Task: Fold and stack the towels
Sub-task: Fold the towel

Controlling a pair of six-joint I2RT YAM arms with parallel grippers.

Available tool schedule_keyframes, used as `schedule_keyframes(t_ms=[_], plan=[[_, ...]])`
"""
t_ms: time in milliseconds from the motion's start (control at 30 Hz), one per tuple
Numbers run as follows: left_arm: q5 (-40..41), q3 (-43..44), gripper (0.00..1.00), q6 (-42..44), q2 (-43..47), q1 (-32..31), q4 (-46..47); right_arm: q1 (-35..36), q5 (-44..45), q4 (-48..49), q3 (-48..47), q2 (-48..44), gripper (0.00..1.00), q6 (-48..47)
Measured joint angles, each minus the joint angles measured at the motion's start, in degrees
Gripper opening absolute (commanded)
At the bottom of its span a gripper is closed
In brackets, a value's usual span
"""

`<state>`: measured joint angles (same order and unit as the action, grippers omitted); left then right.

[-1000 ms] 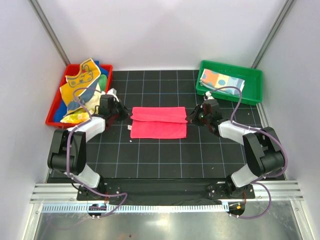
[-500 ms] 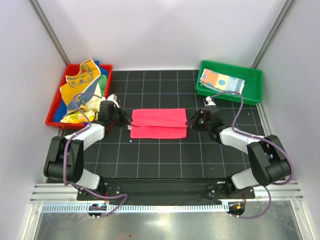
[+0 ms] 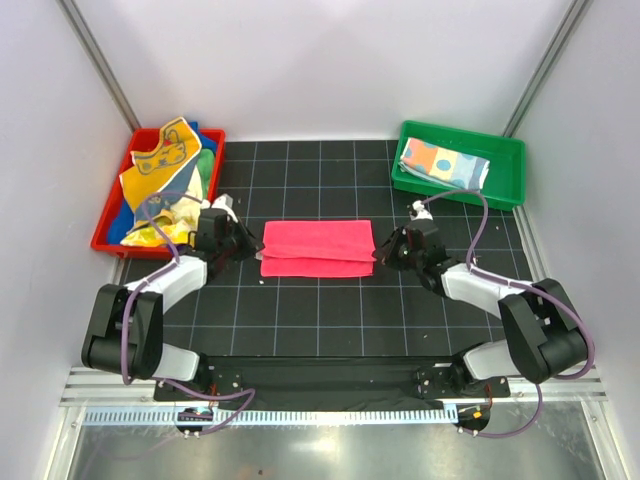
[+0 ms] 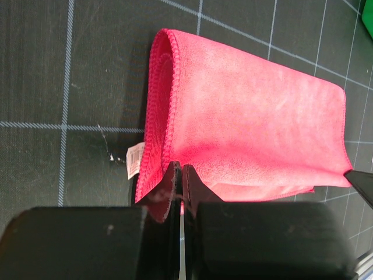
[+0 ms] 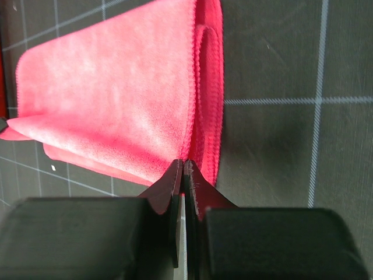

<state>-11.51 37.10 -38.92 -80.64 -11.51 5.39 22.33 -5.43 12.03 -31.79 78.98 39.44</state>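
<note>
Surface point(image 3: 320, 320): black gridded mat, enclosed by white walls. Pink-red towel point(image 3: 317, 248): lay at centre frame, partly folded, its upper layer's near edge held up off the mat. Left pincer point(image 4: 179, 175): pressed together on the near corner of the upper layer's left end. Right pincer point(image 5: 183, 170): pinched the right end likewise. Red tray point(image 3: 213, 134), upper left: held a heap of mixed towels point(image 3: 160, 180). Green tray point(image 3: 505, 165), upper right: held one folded patchwork towel point(image 3: 447, 160).

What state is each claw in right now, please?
Left claw: closed, pinching the pink-red towel at its left end.
Right claw: closed, pinching the same towel's right end.
</note>
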Motion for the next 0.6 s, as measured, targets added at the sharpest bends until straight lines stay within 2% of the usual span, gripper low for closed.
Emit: schedule_keyframes(t_ms=[233,433,600], plan=[[0.17,-1.84,0.0,-0.39,0.26,-0.5,0.35,0.42,0.5,-0.02,1.81,0.0,0.07,0.11],[0.61,-3.39,0.13,-1.38,0.26,-0.9,0.83,0.74,0.66,0.52,2.51,0.0,0.08,0.42],[1.18,-3.76,0.14,-1.79,0.26,-0.92,1.27,1.14,0.83,1.07,3.23,0.0,0.08,0.94]])
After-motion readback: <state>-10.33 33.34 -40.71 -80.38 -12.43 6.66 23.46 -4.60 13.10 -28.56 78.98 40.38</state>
